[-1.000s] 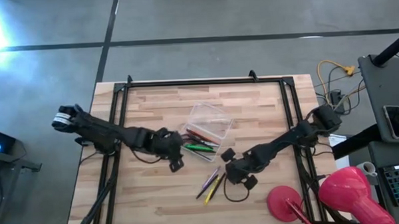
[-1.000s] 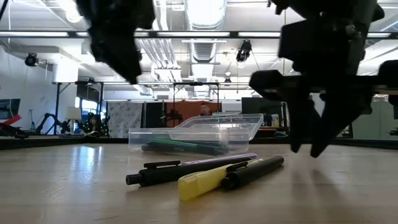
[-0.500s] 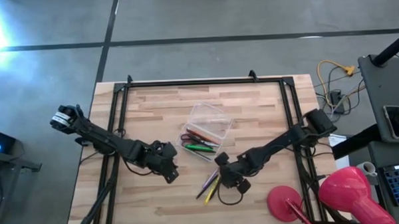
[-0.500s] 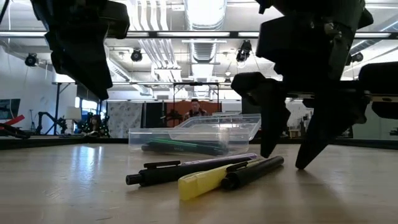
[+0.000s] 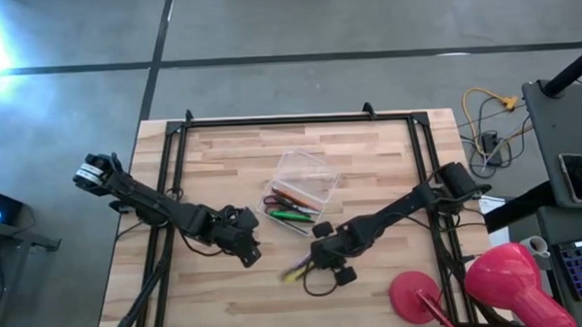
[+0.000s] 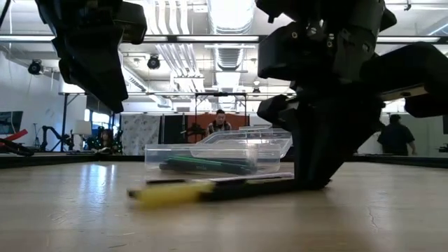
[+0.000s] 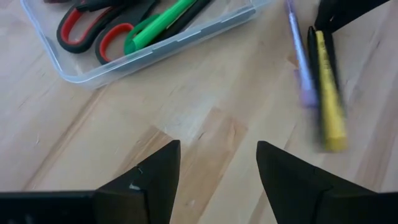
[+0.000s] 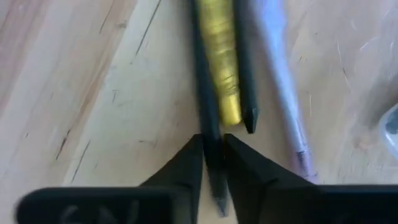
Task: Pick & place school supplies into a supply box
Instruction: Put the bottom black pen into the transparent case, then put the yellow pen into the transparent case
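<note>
The clear supply box (image 5: 302,186) sits mid-table; in the left wrist view (image 7: 93,68) it holds red-handled scissors (image 7: 93,31) and a green pen (image 7: 158,22). Near of it, several pens lie side by side on the wood: a yellow one (image 8: 221,62), dark ones and a pale lilac one (image 8: 280,93). My right gripper (image 5: 320,257) is down at these pens, shut on a dark pen. My left gripper (image 5: 247,248) hovers open above bare wood left of the pens, its fingers (image 7: 155,180) apart. My right gripper (image 8: 213,155) pinches a dark pen (image 8: 209,124) between its two fingers near one end. The fingers come from above and lie across the pen. The pen rests on the table beside the yellow one.
Two big pink-red round objects (image 5: 514,282) (image 5: 417,297) sit at the near right corner. Black frame rails (image 5: 179,158) run along the table's edges. Cables (image 5: 488,113) lie off the far right. People (image 6: 220,126) stand in the room behind.
My right gripper has moved left toward the pens, come down to the table and shut on a dark pen. The pens have slid a little to the left. My left gripper drew back from the box toward the near left, then stayed still.
</note>
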Controlling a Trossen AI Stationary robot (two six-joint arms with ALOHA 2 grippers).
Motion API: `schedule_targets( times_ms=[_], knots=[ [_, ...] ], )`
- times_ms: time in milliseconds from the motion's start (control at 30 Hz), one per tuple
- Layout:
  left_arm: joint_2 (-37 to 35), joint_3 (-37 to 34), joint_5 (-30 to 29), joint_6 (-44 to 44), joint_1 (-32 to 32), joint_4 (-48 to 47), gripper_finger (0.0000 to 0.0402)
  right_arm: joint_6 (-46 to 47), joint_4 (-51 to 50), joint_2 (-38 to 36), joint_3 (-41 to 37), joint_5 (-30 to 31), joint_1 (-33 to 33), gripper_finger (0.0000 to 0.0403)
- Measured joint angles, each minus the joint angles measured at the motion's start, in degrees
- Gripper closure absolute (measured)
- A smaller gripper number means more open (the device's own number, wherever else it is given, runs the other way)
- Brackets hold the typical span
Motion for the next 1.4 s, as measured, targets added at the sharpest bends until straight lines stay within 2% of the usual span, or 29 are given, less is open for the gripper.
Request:
schedule_targets(
  times_ms=[100, 333, 433, 533, 600, 667, 800, 867, 933, 1100, 1200, 1400],
  knots=[
    [0.0, -0.1, 0.0, 0.1, 0.0, -0.1, 0.0206, 2.1, -1.7, -0.6, 0.9, 0.0, 0.0, 0.038],
    [0.1, -0.1, -0.5, 0.7, 0.0, 0.0, 0.0206, 6.0, -3.6, -8.8, 0.5, -2.3, -2.6, 0.0385],
    [0.1, -0.2, -1.8, 1.0, 0.0, 0.1, 0.0206, 9.7, -2.9, -14.3, 0.3, -0.6, -4.9, 0.0386],
    [0.1, -0.2, -3.3, 1.0, 0.0, 0.1, 0.0206, 12.9, -1.4, -16.4, 0.0, 3.5, -8.4, 0.0385],
    [0.1, -0.2, -4.4, 1.0, 0.0, 0.1, 0.0206, 15.7, 1.8, -16.7, 0.1, 5.7, -11.7, 0.0384],
    [0.1, -0.2, -5.2, 1.0, 0.0, 0.2, 0.0206, 19.6, 4.5, -15.8, 0.4, 5.3, -15.5, 0.0384],
    [0.1, -0.1, -6.1, 1.0, 0.1, 0.4, 0.0206, 29.0, 4.5, -9.6, 1.7, 1.9, -21.4, 0.0377],
    [0.1, -0.2, -6.1, 1.5, 0.1, 0.8, 0.0206, 30.5, 3.3, -6.6, 2.9, -2.3, -22.8, 0.0364],
    [0.1, -0.4, -6.0, 3.9, 0.1, 2.6, 0.0206, 30.6, 1.9, -4.4, 4.0, -6.1, -23.2, 0.0348],
    [0.1, -1.8, -5.9, 11.7, 0.1, 9.9, 0.0206, 29.5, -1.3, -3.0, 5.6, -6.8, -22.1, 0.0303],
    [0.1, -3.0, -5.9, 16.8, 0.5, 14.1, 0.0206, 27.6, -0.9, -6.0, 6.2, -4.7, -20.7, 0.0281],
    [1.5, -4.6, -5.5, 25.9, 1.2, 20.3, 0.0206, 16.3, -2.7, -14.4, 5.9, 1.7, -16.9, 0.0249]
  ],
)
